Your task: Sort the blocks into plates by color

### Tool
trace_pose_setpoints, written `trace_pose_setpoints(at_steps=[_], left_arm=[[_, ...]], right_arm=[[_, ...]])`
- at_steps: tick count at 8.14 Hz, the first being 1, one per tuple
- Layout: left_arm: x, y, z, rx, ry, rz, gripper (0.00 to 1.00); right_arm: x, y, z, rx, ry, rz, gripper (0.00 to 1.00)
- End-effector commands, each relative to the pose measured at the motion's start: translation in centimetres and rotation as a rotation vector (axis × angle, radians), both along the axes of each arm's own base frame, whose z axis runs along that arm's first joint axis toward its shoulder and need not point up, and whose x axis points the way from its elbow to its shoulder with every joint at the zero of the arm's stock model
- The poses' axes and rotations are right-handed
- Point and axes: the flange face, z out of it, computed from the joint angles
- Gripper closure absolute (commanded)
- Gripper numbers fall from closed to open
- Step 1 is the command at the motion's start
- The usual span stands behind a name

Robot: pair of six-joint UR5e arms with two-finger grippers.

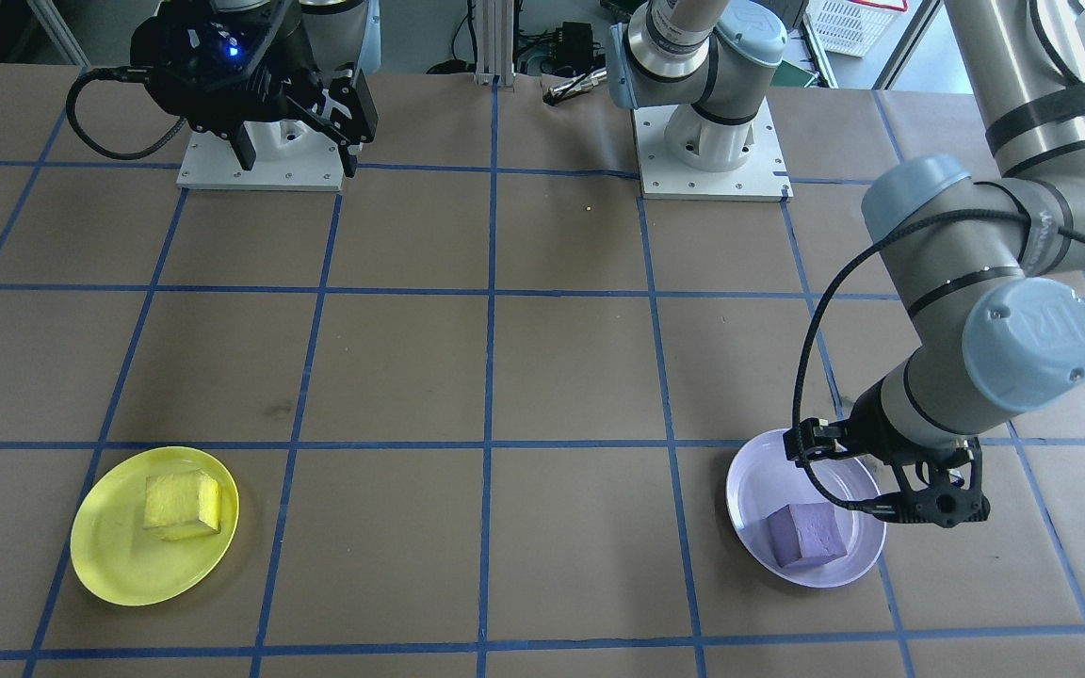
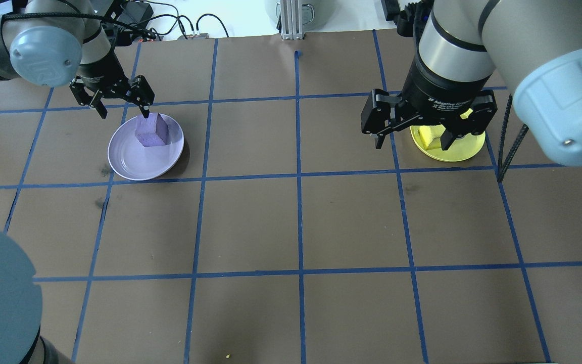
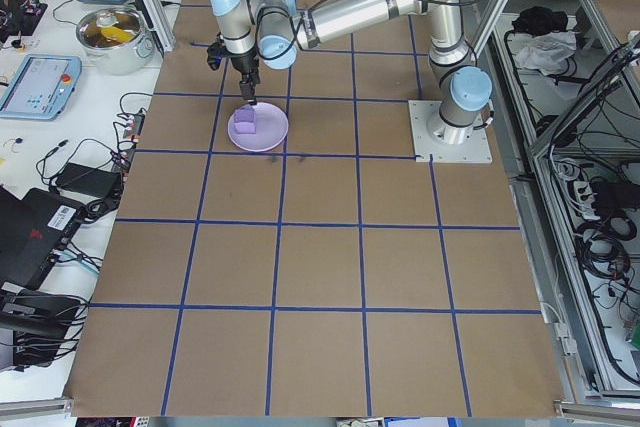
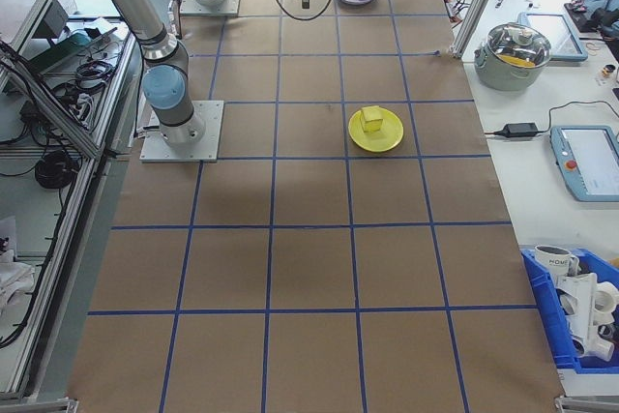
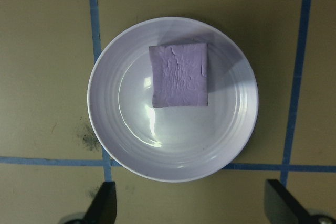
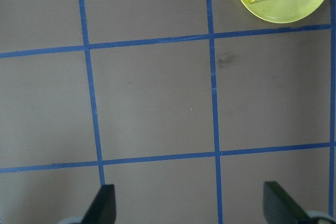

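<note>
Two blocks sit sorted in my front view: yellow block on yellow plate, purple block on lavender plate. Overhead, left gripper and right gripper hang wide open, empty. I judge a straight lift clears best.
</note>
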Motion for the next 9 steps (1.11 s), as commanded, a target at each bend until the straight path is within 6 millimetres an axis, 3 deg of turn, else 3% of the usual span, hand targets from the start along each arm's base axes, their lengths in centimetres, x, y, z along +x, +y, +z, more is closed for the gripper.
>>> trace_pose_setpoints(at_steps=[1,2,4,6,9], left_arm=[[-2.7,5.1,9.4,-0.058,0.092,0.111,0.0],[-4.0,7.0,12.6,-0.1,0.085,0.164,0.0],[-7.5,9.9,16.4,-0.158,0.084,0.118,0.0],[-8.0,11.5,18.2,-0.19,0.077,0.107,0.0],[-8.1,11.3,18.0,-0.19,0.08,0.096,0.0]], right_arm=[[0.0,0.1,0.0,0.0,0.0,-0.001,0.0],[0.0,0.0,-0.2,0.005,0.001,-0.001,0.0],[0.0,0.0,-0.1,0.003,0.002,-0.001,0.0],[0.0,-0.1,-0.2,0.004,0.004,0.0,0.0],[-0.1,-0.3,-0.2,-0.002,0.005,-0.006,0.0]])
